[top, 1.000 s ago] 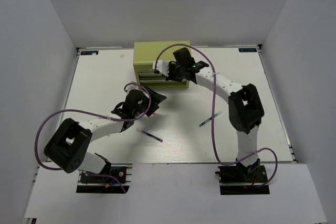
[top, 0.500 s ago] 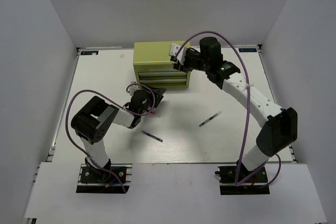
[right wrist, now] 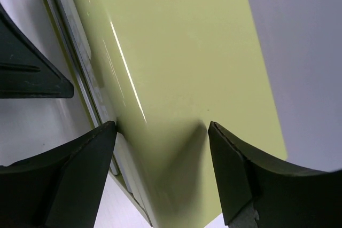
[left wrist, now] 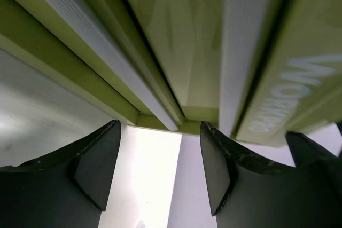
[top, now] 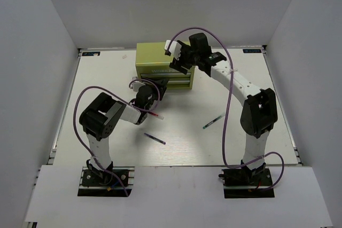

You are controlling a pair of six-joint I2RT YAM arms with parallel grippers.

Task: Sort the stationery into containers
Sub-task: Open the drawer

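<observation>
The left claw (left wrist: 160,134), apart and empty, faces the drawer fronts (left wrist: 243,46) of the olive tool chest (top: 152,56). The right claw (right wrist: 162,132), also apart, hangs over its right end. A red pen (top: 153,114), purple pen (top: 155,139) and green pen (top: 214,120) lie nearer on the bench (top: 107,78).

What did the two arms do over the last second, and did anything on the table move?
The right gripper lifted from the drawer fronts of the olive-green metal tool chest to above its top. The left gripper drew in close to the lower drawers. Both have open, empty jaws; nothing was grasped or released. The chest, the thin purple pen and the thin green pen stayed put.
</observation>
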